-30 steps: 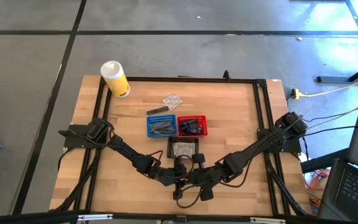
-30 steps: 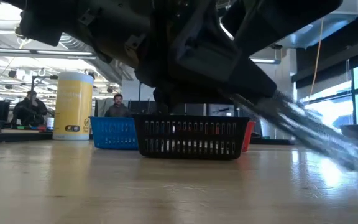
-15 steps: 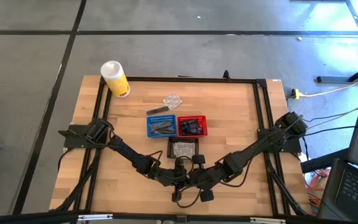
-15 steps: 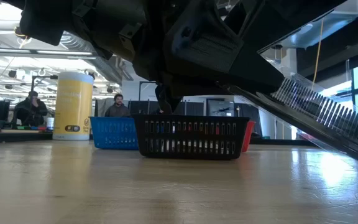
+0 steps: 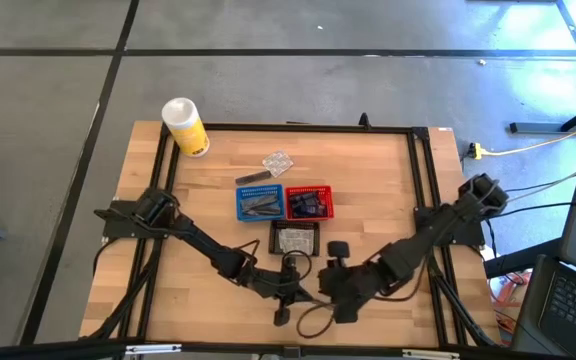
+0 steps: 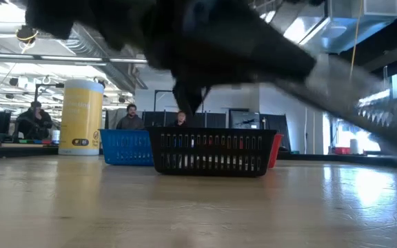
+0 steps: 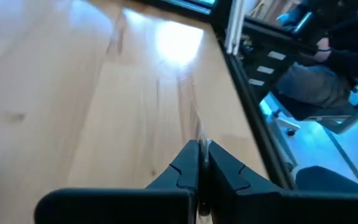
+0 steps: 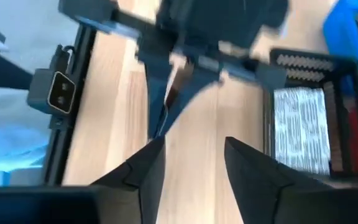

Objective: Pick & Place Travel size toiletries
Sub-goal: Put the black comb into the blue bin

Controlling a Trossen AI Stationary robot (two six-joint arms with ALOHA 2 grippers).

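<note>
Hovering near the table's front edge, the left gripper (image 7: 199,163) is seen pinched together on a thin clear packet (image 7: 198,134), best carried level to the black basket (image 5: 295,238) just beyond, while the right gripper (image 8: 188,163), jaws apart, is kept clear.

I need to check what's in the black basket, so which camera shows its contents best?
The right wrist view: it looks down into the black basket and shows a clear crinkly packet inside. The high view shows the basket small, with a pale packet in it. The low view shows only its side wall. The left wrist view doesn't show it.
</note>
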